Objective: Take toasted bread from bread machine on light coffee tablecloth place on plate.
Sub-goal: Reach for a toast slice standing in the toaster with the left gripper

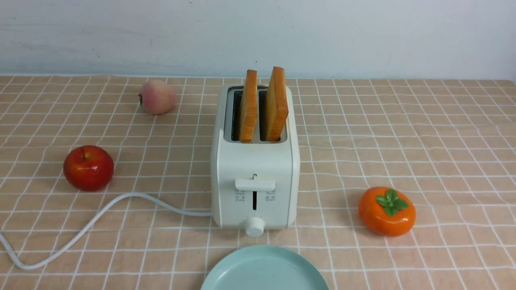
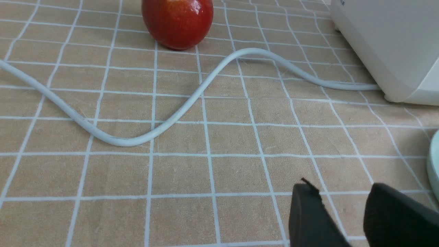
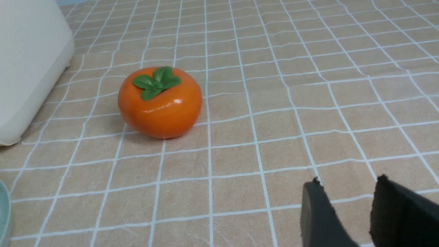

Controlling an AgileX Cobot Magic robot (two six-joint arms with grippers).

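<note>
Golden toasted bread (image 1: 276, 106) stands in the bread machine (image 1: 254, 165); both jaws sit slightly parted, empty.

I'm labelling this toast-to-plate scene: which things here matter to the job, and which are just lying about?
Belong to the job: two golden-brown toast slices, cream-white boxy toaster, pale mint-green round plate, tan grid-lined tablecloth.
Just lying about: shiny red apple, pink-yellow peach, orange persimmon with green leaves.
</note>
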